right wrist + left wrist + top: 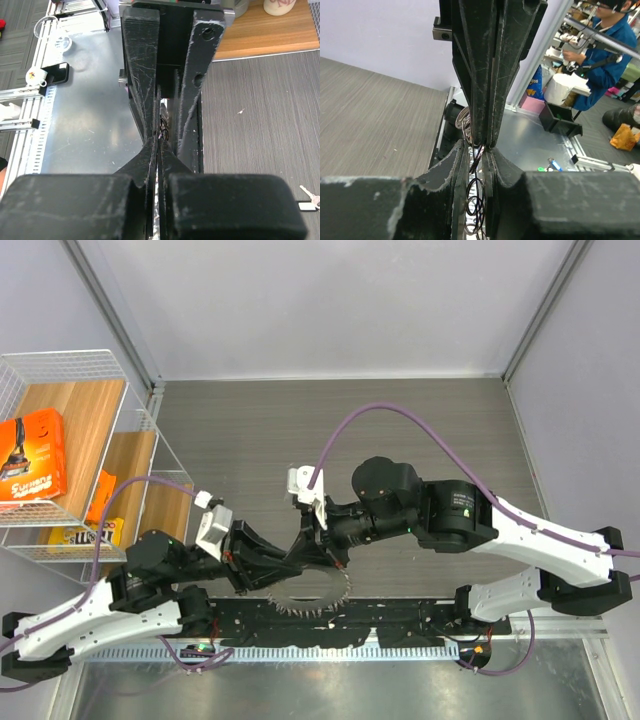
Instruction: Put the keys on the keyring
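Top external view: pinching thin silvery metal keyring (474, 202) in right gripper, left gripper opening; fanned silvery wire loops round its edge, dark-headed silver key (308, 196) remaining.

text: none legible | orange box (30, 455): print too small to read

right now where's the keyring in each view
Top external: keyring, a toothed disc, low centre.
Left wrist: thin wire loops, bottom centre.
Right wrist: probably the small dark loop, centre.
Shared landmark: grey grained table.
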Controlling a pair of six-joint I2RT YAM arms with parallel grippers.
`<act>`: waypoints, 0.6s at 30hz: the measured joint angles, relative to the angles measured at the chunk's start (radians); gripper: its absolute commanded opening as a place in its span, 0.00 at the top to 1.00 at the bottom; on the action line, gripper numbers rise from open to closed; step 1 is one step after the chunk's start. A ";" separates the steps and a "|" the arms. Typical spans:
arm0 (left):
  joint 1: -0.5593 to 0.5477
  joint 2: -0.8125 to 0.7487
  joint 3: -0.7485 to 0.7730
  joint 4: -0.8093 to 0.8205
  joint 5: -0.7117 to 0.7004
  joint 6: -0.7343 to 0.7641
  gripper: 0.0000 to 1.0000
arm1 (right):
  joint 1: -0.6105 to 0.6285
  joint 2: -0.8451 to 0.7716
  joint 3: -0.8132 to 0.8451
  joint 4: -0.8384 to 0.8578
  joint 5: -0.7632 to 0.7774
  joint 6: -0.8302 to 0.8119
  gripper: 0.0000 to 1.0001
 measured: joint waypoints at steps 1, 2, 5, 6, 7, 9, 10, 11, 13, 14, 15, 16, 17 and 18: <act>0.000 -0.003 0.000 0.001 0.001 -0.003 0.65 | 0.000 0.000 0.000 0.003 0.000 0.001 0.94; 0.000 -0.006 0.000 0.001 0.002 -0.005 0.61 | 0.000 -0.002 0.000 0.002 0.000 0.002 0.94; 0.000 -0.013 0.001 -0.002 0.007 -0.007 0.50 | 0.003 -0.007 0.000 -0.009 -0.005 0.005 0.94; 0.000 -0.012 0.005 -0.003 0.010 -0.006 0.47 | 0.004 -0.008 0.000 -0.019 -0.004 0.005 0.94; 0.000 -0.010 0.017 -0.010 0.017 -0.006 0.46 | 0.004 -0.009 0.000 -0.032 -0.004 0.006 0.94; 0.000 -0.008 0.053 -0.030 0.030 -0.004 0.43 | 0.004 -0.009 -0.001 -0.048 -0.004 0.010 0.94; 0.000 -0.007 0.068 -0.038 0.035 -0.003 0.41 | 0.003 -0.010 -0.002 -0.055 -0.004 0.012 0.94; 0.000 -0.008 0.087 -0.047 0.042 0.000 0.38 | 0.003 -0.010 -0.003 -0.058 -0.004 0.014 0.95; 0.000 -0.008 0.116 -0.064 0.051 0.010 0.36 | 0.003 -0.014 -0.010 -0.062 -0.005 0.023 0.94; 0.000 -0.008 0.126 -0.071 0.052 0.015 0.36 | 0.003 -0.018 -0.015 -0.063 -0.005 0.026 0.94; 0.000 -0.008 0.135 -0.083 0.056 0.019 0.36 | 0.003 -0.021 -0.022 -0.068 -0.007 0.032 0.94; 0.000 -0.008 0.139 -0.092 0.060 0.022 0.36 | 0.003 -0.026 -0.025 -0.072 -0.010 0.037 0.94; 0.000 -0.008 0.143 -0.101 0.063 0.025 0.37 | 0.003 -0.031 -0.029 -0.075 -0.013 0.040 0.94; 0.000 -0.008 0.146 -0.114 0.070 0.029 0.37 | 0.003 -0.035 -0.031 -0.077 -0.015 0.046 0.94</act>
